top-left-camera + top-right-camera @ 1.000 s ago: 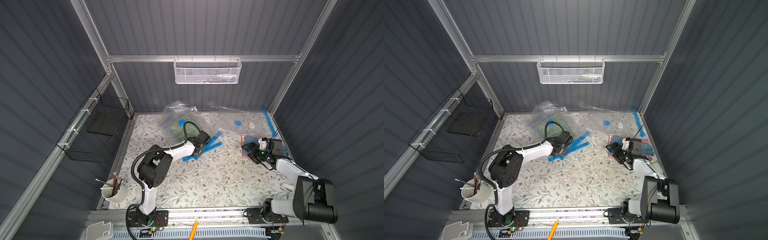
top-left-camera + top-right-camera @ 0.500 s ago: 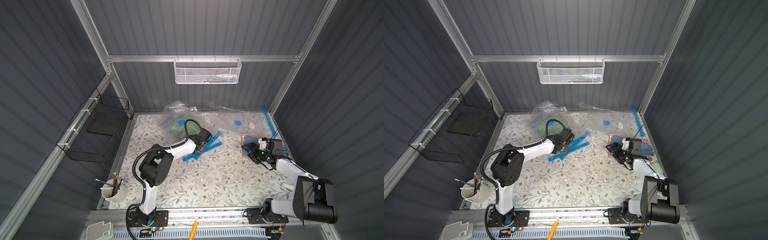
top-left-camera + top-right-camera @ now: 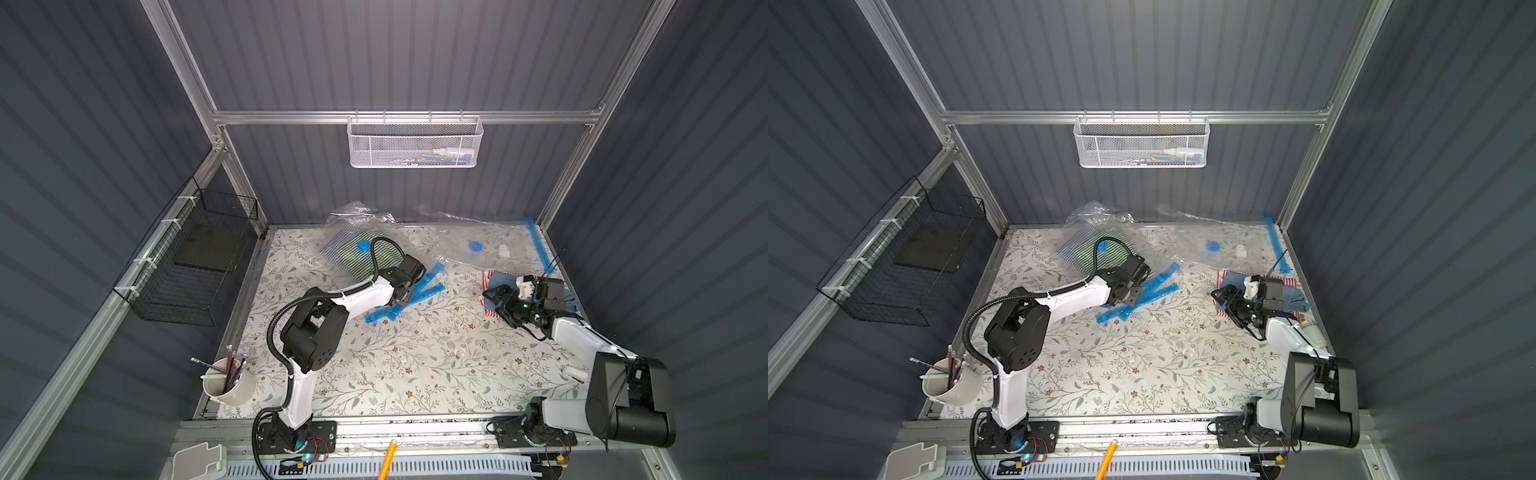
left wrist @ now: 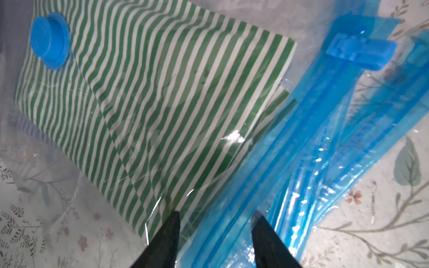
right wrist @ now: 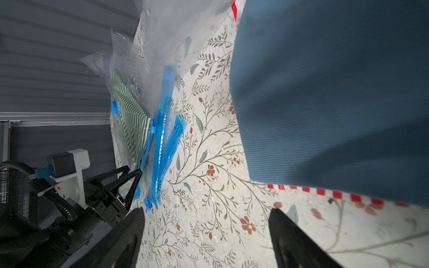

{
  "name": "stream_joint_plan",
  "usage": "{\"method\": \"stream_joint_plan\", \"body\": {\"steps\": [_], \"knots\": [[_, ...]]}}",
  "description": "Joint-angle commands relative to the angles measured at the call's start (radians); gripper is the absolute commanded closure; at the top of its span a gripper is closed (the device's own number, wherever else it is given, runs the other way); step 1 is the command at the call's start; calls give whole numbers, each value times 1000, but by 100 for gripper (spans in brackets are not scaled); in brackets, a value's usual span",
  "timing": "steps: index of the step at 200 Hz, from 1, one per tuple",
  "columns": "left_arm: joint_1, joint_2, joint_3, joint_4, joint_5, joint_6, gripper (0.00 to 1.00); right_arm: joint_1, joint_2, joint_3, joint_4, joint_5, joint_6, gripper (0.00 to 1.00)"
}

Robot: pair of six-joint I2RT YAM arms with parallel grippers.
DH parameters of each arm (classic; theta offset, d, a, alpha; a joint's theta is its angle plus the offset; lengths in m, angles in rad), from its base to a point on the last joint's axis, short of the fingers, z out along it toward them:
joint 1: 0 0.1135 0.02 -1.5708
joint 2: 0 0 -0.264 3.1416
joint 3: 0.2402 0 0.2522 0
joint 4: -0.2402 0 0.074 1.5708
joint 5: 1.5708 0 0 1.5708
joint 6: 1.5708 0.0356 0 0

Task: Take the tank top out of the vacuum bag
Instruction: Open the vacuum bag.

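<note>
- My left pincer (image 4: 217, 215) stood with its jaws partly apart, low over the near-right edge of the clear plastic vacuum bag (image 3: 351, 214). One fingertip was above the garment's corner, the other above the bag's blue zip strip (image 4: 313, 162). Whether they touched the film I could not tell.
- The green-and-white striped tank top (image 4: 162, 104) lay folded flat inside that bag, at the far side of the floral-patterned table (image 3: 415, 365), left of centre.
- A round blue valve (image 4: 50, 40) sat on the bag over the tank top, and a blue slider clip (image 4: 359, 51) sat on the zip strip.
- My right pincer (image 5: 206, 211) was spread wide above bare table on the right, just beside a dark blue ribbed cloth (image 5: 336, 92) that lay on a red-and-white checked cloth (image 5: 321, 191).
- A second clear bag (image 3: 511, 237) lay flat at the far right, well apart from my left pincer.
</note>
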Motion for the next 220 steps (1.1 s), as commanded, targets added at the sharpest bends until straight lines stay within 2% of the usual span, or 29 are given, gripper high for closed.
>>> {"method": "stream_joint_plan", "body": {"steps": [1, 81, 134, 161, 170, 179, 220], "knots": [[2, -39, 8, -2, 36, -18, 49, 3, 4, 4, -4, -16, -16, 14], [2, 17, 26, -8, -14, 6, 52, 3, 5, 13, -7, -24, -14, 14], [2, 49, 22, 7, -72, 28, 57, 3, 0, 15, -11, -23, -13, 14], [1, 59, 27, 11, -76, 30, 68, 3, -13, 9, -9, -25, -7, 14], [2, 64, 32, 9, -77, 30, 80, 3, -17, 9, -10, -25, -3, 14], [1, 67, 40, 3, -77, 26, 100, 3, -22, 8, -11, -25, -1, 14], [1, 21, 31, 9, -33, -17, 100, 6, -74, -13, 4, -32, 28, 14]]}}
